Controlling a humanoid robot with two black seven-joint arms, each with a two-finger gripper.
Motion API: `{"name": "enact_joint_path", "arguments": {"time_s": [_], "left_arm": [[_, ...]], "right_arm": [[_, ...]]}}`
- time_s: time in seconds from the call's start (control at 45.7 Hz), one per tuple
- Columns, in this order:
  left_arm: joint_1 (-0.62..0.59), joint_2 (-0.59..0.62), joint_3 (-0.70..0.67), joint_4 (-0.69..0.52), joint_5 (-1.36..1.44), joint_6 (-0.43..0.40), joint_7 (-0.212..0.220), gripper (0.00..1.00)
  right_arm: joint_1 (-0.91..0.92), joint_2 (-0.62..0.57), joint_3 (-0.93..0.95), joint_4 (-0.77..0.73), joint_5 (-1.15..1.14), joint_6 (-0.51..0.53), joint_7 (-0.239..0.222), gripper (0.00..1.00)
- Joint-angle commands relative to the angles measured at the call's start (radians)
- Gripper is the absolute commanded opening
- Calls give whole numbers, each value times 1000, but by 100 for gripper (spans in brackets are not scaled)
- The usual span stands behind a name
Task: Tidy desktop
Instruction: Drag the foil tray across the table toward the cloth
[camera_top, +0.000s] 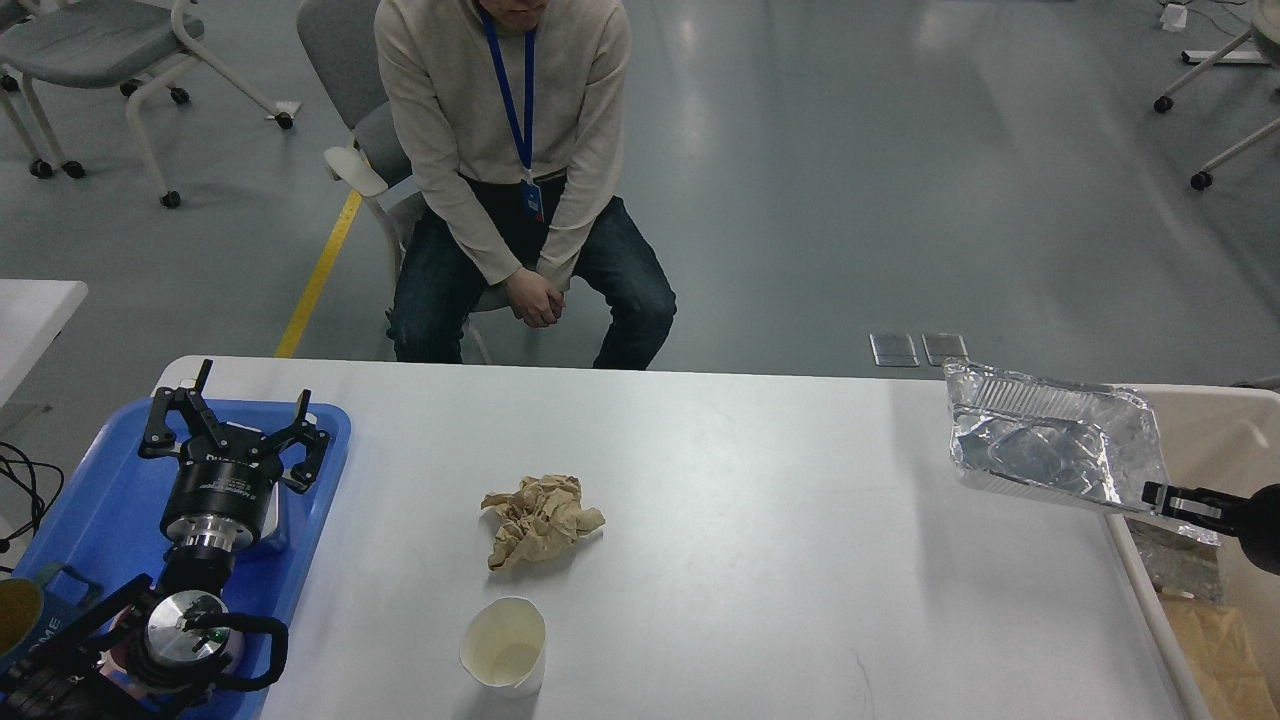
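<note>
Two loose items sit on the tabletop (760, 480), which fills the lower middle of my view between the blue tray (90, 520) at its left end and the beige bin (1215, 440) off its right edge. Starting at the left, my left hand (235, 420) hovers over the tray with its fingers spread wide, holding nothing that I can see. Moving right, a crumpled brown paper (540, 518) lies near the tabletop's centre, and a white paper cup (503, 645) stands upright just in front of it, mouth up. Further right, a foil container (1055, 440) hangs tilted above the tabletop's right edge and the bin's rim. My right hand (1170, 498) is clenched on the container's near corner; its fingers look closed down thin on the foil lip.

I judge the risk is mostly here: the grip is on one corner of a flimsy foil rim, so the container could bend, twist or slip out and land on the tabletop instead of in the bin if I let go before it is fully over the opening. The cup, standing upright, could tip over when I reach for it, and a person (510, 150) sits just beyond the far edge.
</note>
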Motion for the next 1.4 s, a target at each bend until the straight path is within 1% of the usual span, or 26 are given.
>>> {"name": "enact_joint_path", "arguments": {"time_s": [0.0,0.285,0.372,0.46,0.57,0.701,0.854,0.942,1.03,1.205,1.38], "left_arm": [[-1,1,-1,-1,0,1,0,96],[-3,5,0,-2,0,0,0,96],[-4,5,3,-2,2,1,0,96],[-6,3,6,-2,2,1,2,96],[-7,3,5,-3,2,1,2,96],[-9,6,3,-3,2,1,2,96],[-7,15,3,-3,2,3,7,96],[-6,17,0,-3,2,1,7,96],[-6,17,-4,-3,2,3,3,96],[-7,20,-4,-3,2,3,2,96],[-12,29,-4,-3,0,3,2,96]], "right_arm": [[0,-98,0,113,0,7,1,0],[20,-322,5,320,0,19,10,0],[35,-359,9,344,0,37,12,0],[57,-365,9,357,-3,48,13,0],[92,-333,16,366,-11,76,12,0],[154,-267,9,404,-34,97,5,0],[192,-169,5,412,-110,108,-7,0],[194,-119,2,410,-135,108,-31,0],[194,-79,-1,410,-172,108,-44,0],[195,-8,-38,407,-221,105,-59,0],[206,47,-60,393,-230,105,-61,0]]}}
